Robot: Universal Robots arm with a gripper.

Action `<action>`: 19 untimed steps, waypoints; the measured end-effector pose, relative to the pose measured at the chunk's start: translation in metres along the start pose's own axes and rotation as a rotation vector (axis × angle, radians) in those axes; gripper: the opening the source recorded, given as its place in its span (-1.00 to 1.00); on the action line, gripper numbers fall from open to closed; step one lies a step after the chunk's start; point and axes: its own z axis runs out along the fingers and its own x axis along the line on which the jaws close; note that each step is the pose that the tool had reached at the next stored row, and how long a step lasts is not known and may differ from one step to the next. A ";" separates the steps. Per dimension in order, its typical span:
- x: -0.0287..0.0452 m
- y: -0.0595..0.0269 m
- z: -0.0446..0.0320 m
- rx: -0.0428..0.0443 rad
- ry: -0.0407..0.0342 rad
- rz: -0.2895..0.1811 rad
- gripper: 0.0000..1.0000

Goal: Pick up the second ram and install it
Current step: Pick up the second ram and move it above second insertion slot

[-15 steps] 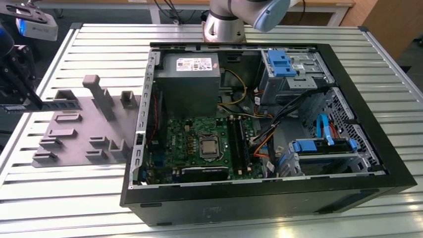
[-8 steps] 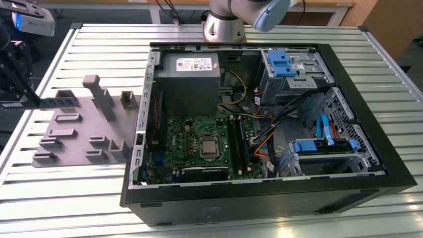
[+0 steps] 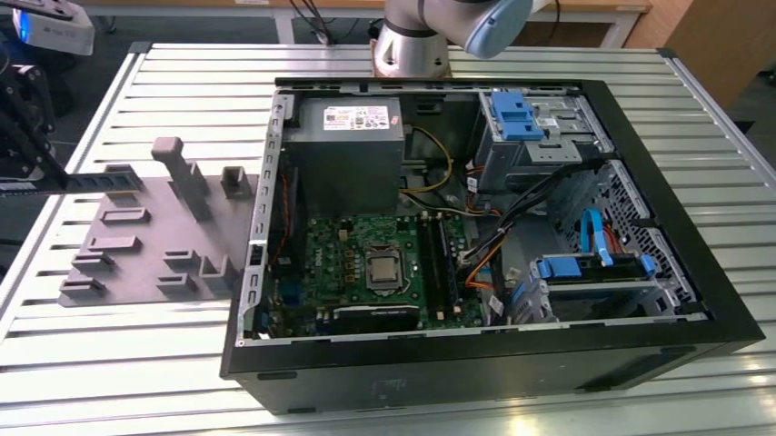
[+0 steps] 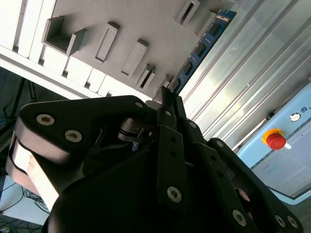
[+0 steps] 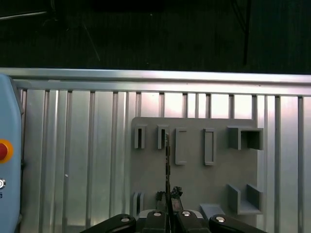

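The second ram [image 3: 104, 180] is a slim dark-blue stick held level above the far edge of the grey holder tray [image 3: 134, 245], at the exterior view's left. My gripper [image 3: 43, 182] is shut on it near its middle. The second wrist view has the ram [image 4: 201, 46] reaching out from between the black fingers [image 4: 167, 109] over the tray [image 4: 121, 24]. In the first wrist view the ram [image 5: 167, 165] is edge-on, a thin line above the tray [image 5: 194, 179], with the gripper [image 5: 168, 199] clamped on it. The green motherboard [image 3: 352, 263] with its long black slots [image 3: 433, 263] lies inside the open computer case [image 3: 679, 300].
The case holds a grey power-supply box [image 3: 345, 145], cables and blue drive brackets [image 3: 515, 113]. Upright blocks [image 3: 176, 168] rise from the tray. A red button [image 4: 276, 141] sits on a pale blue box beside the slatted metal table [image 3: 158, 82]. The arm's base [image 3: 412, 45] stands behind the case.
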 end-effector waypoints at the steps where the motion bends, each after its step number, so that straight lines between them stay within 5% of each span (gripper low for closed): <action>1: 0.0000 0.0000 -0.0013 0.0000 0.0000 0.000 -0.73; 19: 0.0000 -0.0031 -0.0040 0.0000 0.0000 0.000 -0.73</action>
